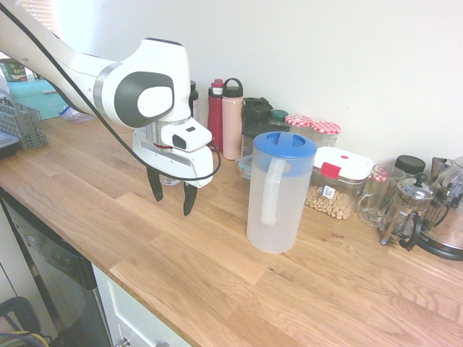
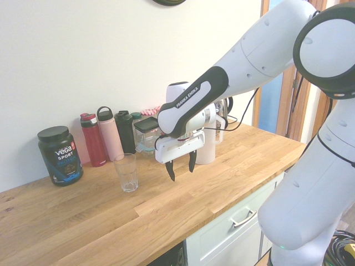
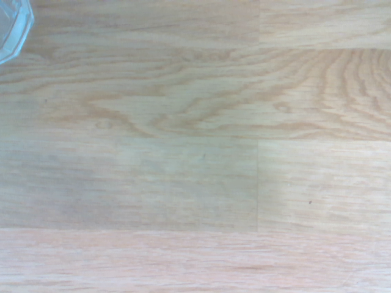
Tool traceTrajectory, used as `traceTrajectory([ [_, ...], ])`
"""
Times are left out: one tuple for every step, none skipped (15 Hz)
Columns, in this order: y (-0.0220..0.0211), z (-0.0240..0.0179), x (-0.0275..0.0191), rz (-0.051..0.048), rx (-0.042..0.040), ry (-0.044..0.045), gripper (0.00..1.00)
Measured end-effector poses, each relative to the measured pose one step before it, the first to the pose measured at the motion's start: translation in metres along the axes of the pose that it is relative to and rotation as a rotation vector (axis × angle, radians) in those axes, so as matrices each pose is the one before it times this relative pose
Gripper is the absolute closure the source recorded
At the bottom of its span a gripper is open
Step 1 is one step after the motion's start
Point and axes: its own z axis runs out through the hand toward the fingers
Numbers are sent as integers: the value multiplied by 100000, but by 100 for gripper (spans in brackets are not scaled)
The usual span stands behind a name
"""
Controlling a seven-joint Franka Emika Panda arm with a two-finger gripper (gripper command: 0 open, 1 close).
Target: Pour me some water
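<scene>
On the wooden counter (image 1: 217, 289) stands a cloudy, blue-lidded pitcher (image 1: 277, 199), the hand (image 1: 171, 205) low beside it, fingers apart.

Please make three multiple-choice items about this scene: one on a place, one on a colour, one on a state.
1. The drinking glass stands:
A) inside the drawer
B) on the wooden counter
C) on the pitcher's lid

2. The lid of the tall pitcher is:
A) blue
B) yellow
C) black

3. The claw is:
A) shut
B) holding the pitcher
C) open and empty

Right letters:
1 B: the glass's base rests on the wood.
2 A: the blue shows plainly from above.
3 C: its fingers stand apart with nothing between them.
</scene>
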Motion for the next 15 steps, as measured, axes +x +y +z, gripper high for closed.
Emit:
traceTrajectory([
  [10, 50, 3, 21, -138, -135, 0],
  [28, 100, 62, 83, -221, -134, 0],
  [29, -332, 200, 123, 104, 523, 0],
  [-21, -988, 294, -206, 312, 906, 0],
  [121, -1678, 266, -1043, 600, 1033, 0],
  [350, -2273, 166, -2609, 520, 1218, 0],
  [683, -2772, 78, -3537, 291, 1401, 0],
  [1086, -3303, 43, -3546, 815, 1447, 0],
  [1185, -3163, 67, -3181, 595, 1261, 0],
  [1278, -3020, 306, -2591, 688, 1279, 0],
  [1366, -2169, 714, -2006, 931, 512, 0],
  [1578, -1589, 1233, -1642, 297, 1088, 0],
  [1702, -831, 1416, -1690, -1225, 1987, 0],
  [1954, -185, 1395, -1984, -1546, 1447, 0],
  [1825, 255, 1067, -2108, -1565, 429, 0],
])
